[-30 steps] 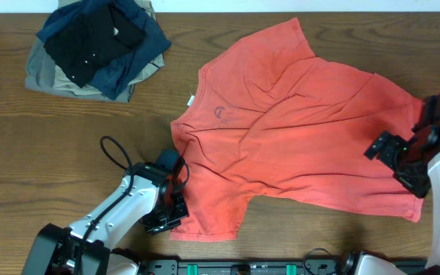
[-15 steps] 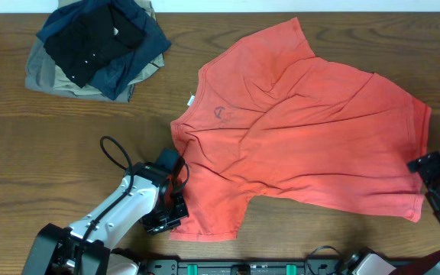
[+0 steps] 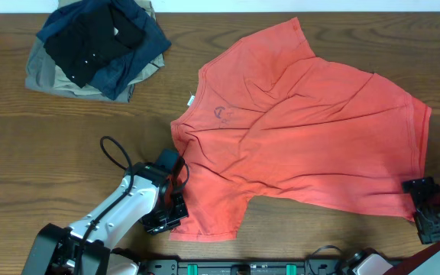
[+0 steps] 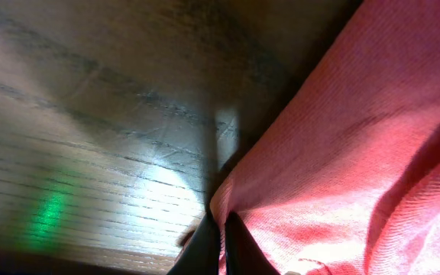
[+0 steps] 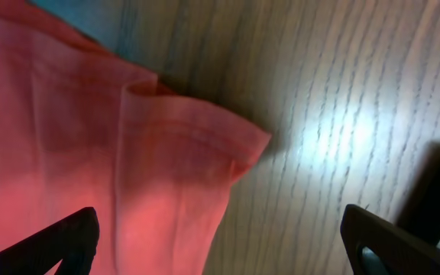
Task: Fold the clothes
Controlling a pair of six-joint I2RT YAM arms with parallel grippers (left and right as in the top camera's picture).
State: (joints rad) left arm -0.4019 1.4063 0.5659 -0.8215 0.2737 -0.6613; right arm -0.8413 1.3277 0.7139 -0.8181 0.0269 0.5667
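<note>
The coral-red T-shirt (image 3: pixel 296 137) lies spread and wrinkled across the table, small dark chest logo (image 3: pixel 220 114) up, white neck label (image 3: pixel 191 100) at the collar. My left gripper (image 3: pixel 176 214) is shut on the shirt's edge at the near-left sleeve; the left wrist view shows the two black fingers (image 4: pixel 221 246) pinching a fold of red cloth (image 4: pixel 342 153). My right gripper (image 3: pixel 426 206) is open at the shirt's near-right hem corner. In the right wrist view its fingers (image 5: pixel 220 241) stand wide apart over the hem corner (image 5: pixel 197 145).
A pile of folded black, navy and khaki garments (image 3: pixel 94 46) sits at the far left. Bare wood table (image 3: pixel 52 153) lies left of the shirt. The table's near edge runs just below both grippers.
My right gripper has moved from over the shirt's right edge down toward the near-right hem corner. The left gripper and the shirt have stayed put.
</note>
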